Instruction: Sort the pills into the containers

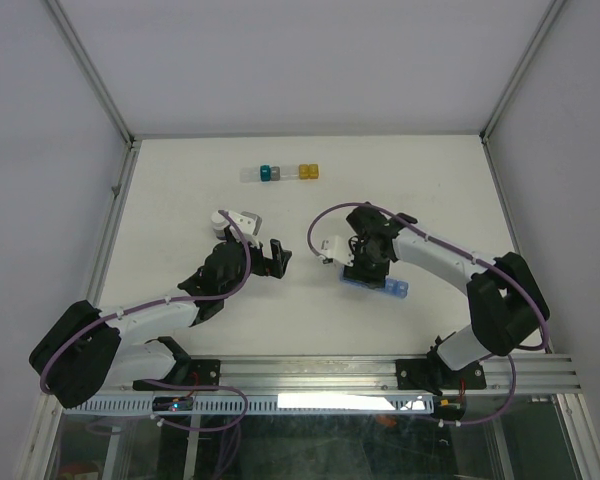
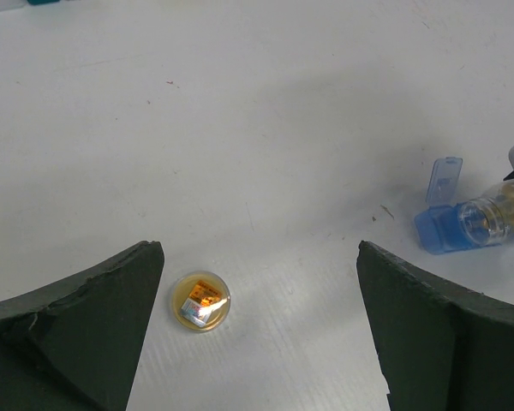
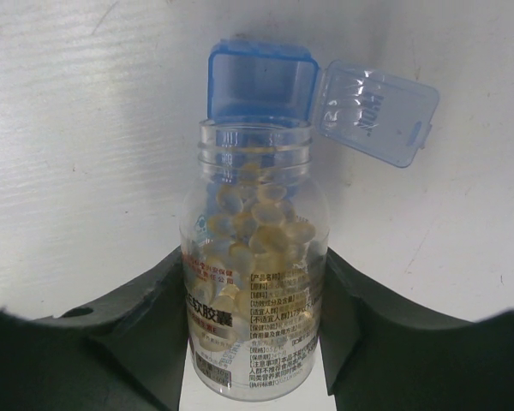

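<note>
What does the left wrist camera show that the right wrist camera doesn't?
Only the left wrist view: a small round yellowish disc lying on the table between the fingers of the open left tool. Only the right wrist view: the right tool clamped on the bottle, its printed label, and the separate pale pills inside. Both: the uncapped bottle's mouth pointing at a blue compartment whose lid is flipped open.

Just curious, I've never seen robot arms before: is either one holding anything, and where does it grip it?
The right gripper clamps the bottle by the sides of its labelled lower body. The left gripper is open and holds nothing.
</note>
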Action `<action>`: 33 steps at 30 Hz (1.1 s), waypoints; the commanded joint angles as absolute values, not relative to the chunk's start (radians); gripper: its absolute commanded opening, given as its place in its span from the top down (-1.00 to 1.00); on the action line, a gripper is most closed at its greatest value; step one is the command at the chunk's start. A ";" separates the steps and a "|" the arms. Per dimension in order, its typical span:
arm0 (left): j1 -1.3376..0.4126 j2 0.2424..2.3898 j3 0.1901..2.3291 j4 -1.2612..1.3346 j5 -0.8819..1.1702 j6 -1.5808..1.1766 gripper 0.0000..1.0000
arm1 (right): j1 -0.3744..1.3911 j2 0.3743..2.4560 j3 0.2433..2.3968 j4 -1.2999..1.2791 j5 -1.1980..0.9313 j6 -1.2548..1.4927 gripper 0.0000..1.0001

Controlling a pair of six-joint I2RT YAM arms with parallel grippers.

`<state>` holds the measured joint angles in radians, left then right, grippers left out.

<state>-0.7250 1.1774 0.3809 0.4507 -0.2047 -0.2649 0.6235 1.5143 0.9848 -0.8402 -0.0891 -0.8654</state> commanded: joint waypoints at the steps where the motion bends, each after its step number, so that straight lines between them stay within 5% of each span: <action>1: -0.719 1.181 0.394 0.503 -0.213 -0.248 -0.98 | 0.622 1.508 1.016 -0.796 -0.013 -0.857 1.00; 33: -0.718 1.183 0.394 0.506 -0.209 -0.246 -0.98 | 0.621 1.543 1.033 -0.817 -0.034 -0.840 1.00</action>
<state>-0.7246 1.1786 0.3809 0.4511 -0.2047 -0.2646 0.6197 1.5501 1.0100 -0.8337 -0.0563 -0.8536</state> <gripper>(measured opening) 0.990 0.543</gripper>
